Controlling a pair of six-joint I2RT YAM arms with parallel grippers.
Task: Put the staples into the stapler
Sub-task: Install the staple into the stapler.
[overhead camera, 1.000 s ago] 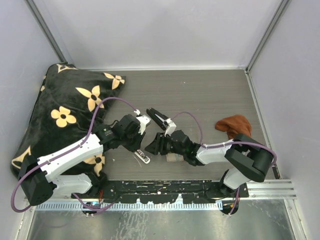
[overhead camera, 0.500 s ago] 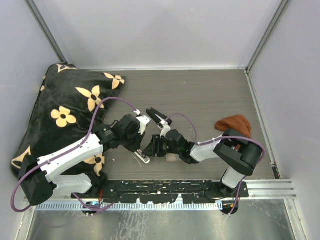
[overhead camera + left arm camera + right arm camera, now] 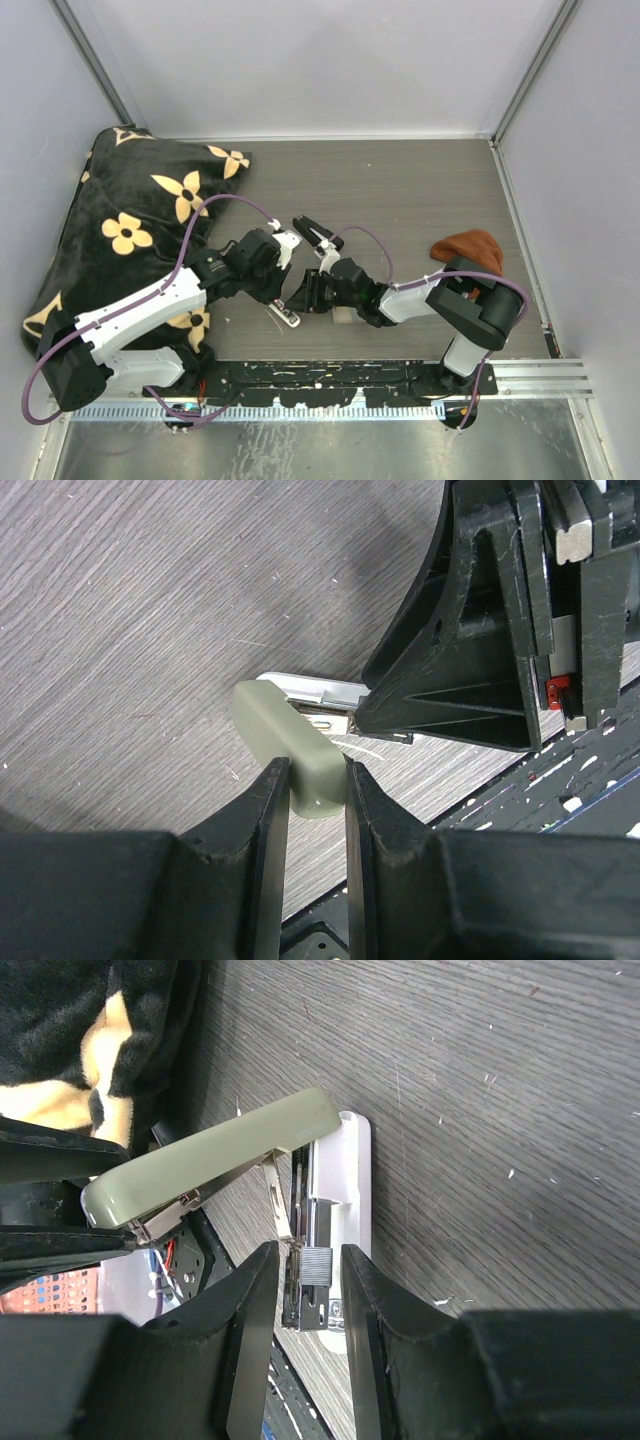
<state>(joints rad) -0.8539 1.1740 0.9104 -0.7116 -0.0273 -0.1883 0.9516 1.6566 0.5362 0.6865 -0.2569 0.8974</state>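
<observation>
The stapler (image 3: 288, 317) lies open on the table between both arms. My left gripper (image 3: 318, 780) is shut on its olive-green top arm (image 3: 290, 745) and holds it raised off the white base (image 3: 355, 1160). The staples (image 3: 318, 1265), a ridged silvery block, sit on the metal rail at the near end of the base. My right gripper (image 3: 305, 1270) straddles them, open, with a slim gap on each side. In the top view the right gripper (image 3: 302, 295) meets the left gripper (image 3: 283, 292) right over the stapler.
A black pillow with cream flowers (image 3: 130, 210) fills the left side, close to the left arm. A brown cloth (image 3: 468, 248) lies at the right. A small pale box (image 3: 343, 316) rests beside the right wrist. Grey walls enclose the table.
My right arm has shifted slightly left toward the stapler, and its jaws have narrowed around the staples. The left gripper has held still on the green top arm.
</observation>
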